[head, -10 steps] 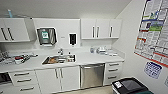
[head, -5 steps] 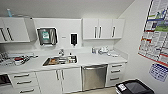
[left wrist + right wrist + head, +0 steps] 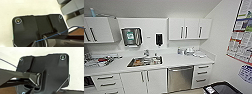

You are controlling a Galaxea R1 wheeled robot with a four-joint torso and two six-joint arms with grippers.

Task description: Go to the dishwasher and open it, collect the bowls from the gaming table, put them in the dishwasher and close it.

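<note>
One shut dishwasher (image 3: 180, 78) (steel front) beneath white counter (image 3: 184, 61)

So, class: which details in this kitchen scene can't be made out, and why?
- Dishwasher interior: head view, its steel door is shut.
- Sink contents: head view, blurred.
- Wall poster text: head view, cut by the edge, too small.
- Black bin: head view, cut off at the bottom edge.

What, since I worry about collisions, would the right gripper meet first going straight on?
Only a pale surface, floor or wall I cannot tell; nothing seems to stand before it, though depth is unclear.
</note>
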